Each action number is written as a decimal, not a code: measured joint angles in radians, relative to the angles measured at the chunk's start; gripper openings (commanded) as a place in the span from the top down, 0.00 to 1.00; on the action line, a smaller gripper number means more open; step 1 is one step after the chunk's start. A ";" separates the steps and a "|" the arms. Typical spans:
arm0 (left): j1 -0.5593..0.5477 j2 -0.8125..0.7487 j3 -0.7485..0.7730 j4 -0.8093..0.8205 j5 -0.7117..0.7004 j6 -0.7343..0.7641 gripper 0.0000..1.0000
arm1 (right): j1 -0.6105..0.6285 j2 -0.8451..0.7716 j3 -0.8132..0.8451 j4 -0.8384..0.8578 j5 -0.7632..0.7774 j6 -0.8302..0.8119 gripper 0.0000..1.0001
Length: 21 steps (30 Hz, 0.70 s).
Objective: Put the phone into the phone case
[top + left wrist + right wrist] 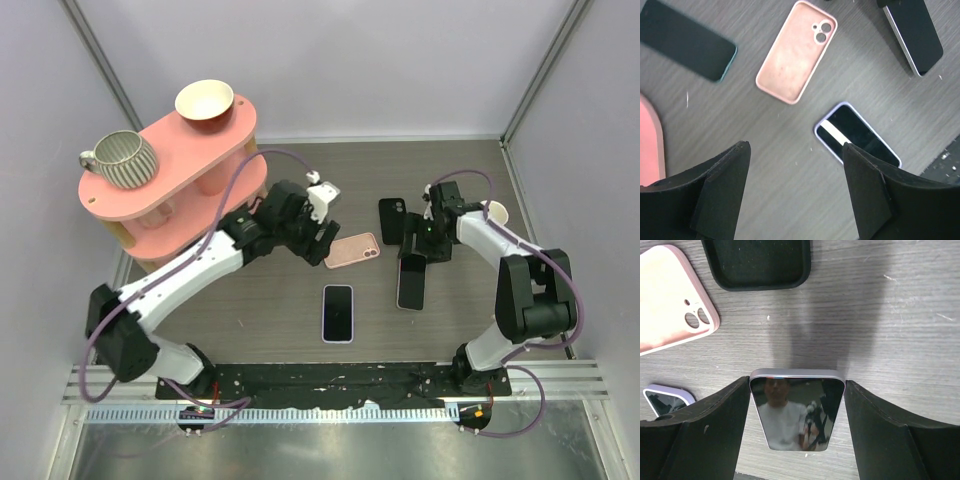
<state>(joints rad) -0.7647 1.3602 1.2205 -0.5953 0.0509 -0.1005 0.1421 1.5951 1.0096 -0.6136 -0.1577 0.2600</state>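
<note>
grey woodgrain table [265, 305]; pale walls [350, 60]

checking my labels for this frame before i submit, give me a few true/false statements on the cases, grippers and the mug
1. The pink case is empty. True.
2. The left gripper is gripping something. False: it stands open with nothing between its fingers.
3. The right gripper has a phone between its fingers. True: they press on both of its long edges.
4. The black case has a phone in it. False: it is empty, hollow side up.
5. The mug stands beside the black case. False: it sits on the pink shelf.
</note>
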 measured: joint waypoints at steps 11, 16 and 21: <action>-0.002 0.482 0.354 0.016 0.049 0.302 0.29 | 0.000 -0.125 -0.069 0.029 0.052 0.069 0.55; 0.000 0.597 0.387 0.017 0.091 0.370 0.29 | 0.000 -0.125 -0.084 0.038 0.052 0.083 0.55; 0.027 0.657 0.397 0.018 0.143 0.402 0.34 | 0.000 -0.125 -0.090 0.040 0.052 0.088 0.55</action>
<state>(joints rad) -0.7376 2.0167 1.6180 -0.5774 0.1940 0.3016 0.1417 1.4704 0.9199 -0.5732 -0.1059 0.3477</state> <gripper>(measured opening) 0.701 0.771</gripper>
